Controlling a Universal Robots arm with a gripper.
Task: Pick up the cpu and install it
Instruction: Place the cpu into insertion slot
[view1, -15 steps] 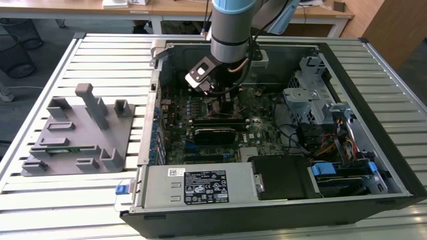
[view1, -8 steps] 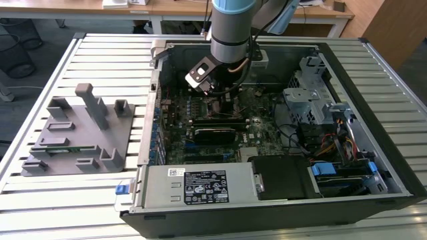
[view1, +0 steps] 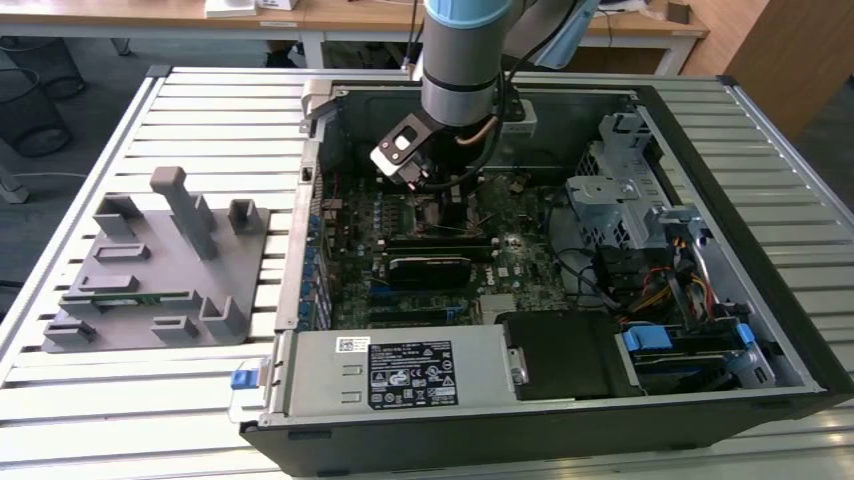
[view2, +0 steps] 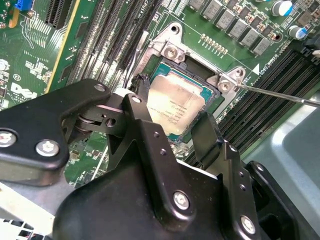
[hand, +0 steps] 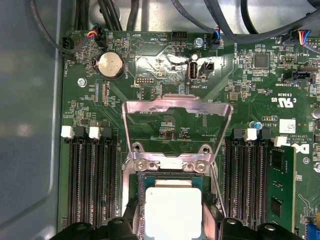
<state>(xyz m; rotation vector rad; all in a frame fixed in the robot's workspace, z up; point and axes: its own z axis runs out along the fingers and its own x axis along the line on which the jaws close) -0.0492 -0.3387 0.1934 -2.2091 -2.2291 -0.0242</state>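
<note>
**A:** Where is the cpu (hand: 172, 207) sitting?

**B:** It is lying in the socket (view2: 170, 50) on the motherboard (hand: 150, 75), inside the open case (view1: 534, 435). The socket's metal frame (hand: 177, 105) is standing raised beside it.

**A:** And the gripper (view2: 175, 106)?

**B:** It is hanging right over the cpu, its fingers open on either side of it.

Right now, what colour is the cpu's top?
The cpu has a plain silvery-grey metal top; it shows best in the first wrist view.
</note>
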